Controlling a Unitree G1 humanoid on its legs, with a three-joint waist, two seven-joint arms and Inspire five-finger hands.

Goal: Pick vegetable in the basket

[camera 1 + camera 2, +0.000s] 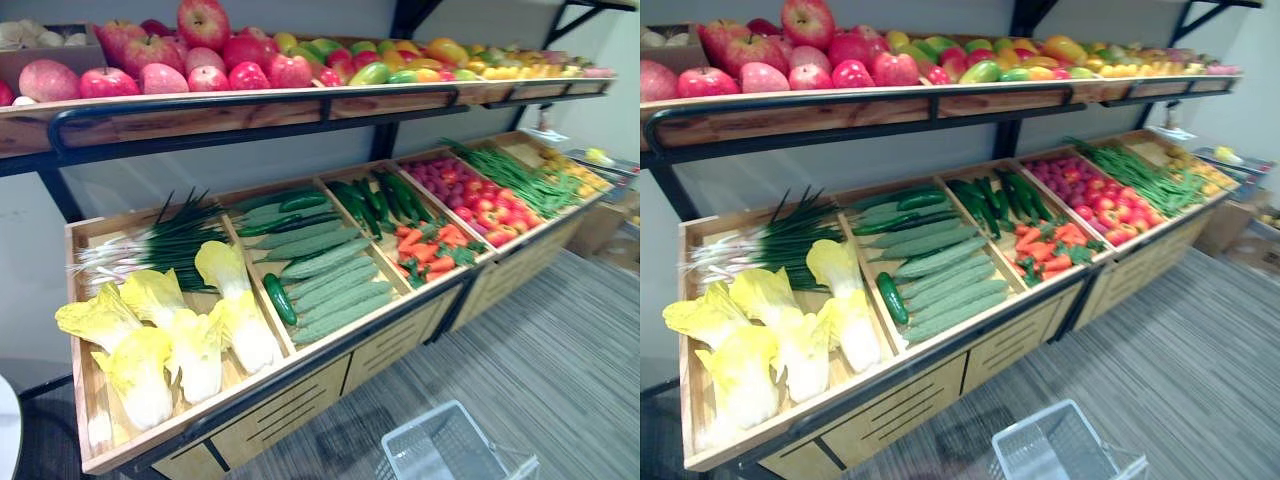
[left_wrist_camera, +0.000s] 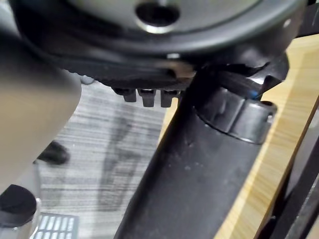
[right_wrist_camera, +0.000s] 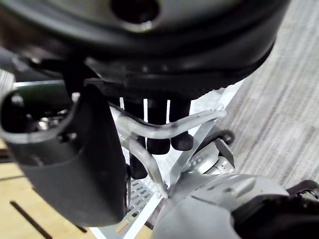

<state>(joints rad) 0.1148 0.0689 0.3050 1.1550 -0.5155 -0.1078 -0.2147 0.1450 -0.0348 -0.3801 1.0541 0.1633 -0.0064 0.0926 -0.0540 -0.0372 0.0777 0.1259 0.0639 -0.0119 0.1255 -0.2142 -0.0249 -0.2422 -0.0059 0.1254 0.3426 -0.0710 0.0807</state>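
I see my right robot hand [image 3: 75,164] with its fingers [image 3: 158,137] hooked round the handle [image 3: 202,118], thumb hanging alongside them. My left robot hand [image 2: 199,164] points downward, its thumb stretched out straight.

Wooden display stand [image 1: 285,408], glossy apples [image 1: 203,22], pale plastic basket [image 1: 440,450]

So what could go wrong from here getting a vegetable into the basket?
The white slotted plastic basket hangs on its thin clear handle, hooked in the curled right hand; it may swing or slip. The long green cucumbers are piled loosely, so lifting one could roll others. The left hand sits low beside the wooden stand and may clip it.
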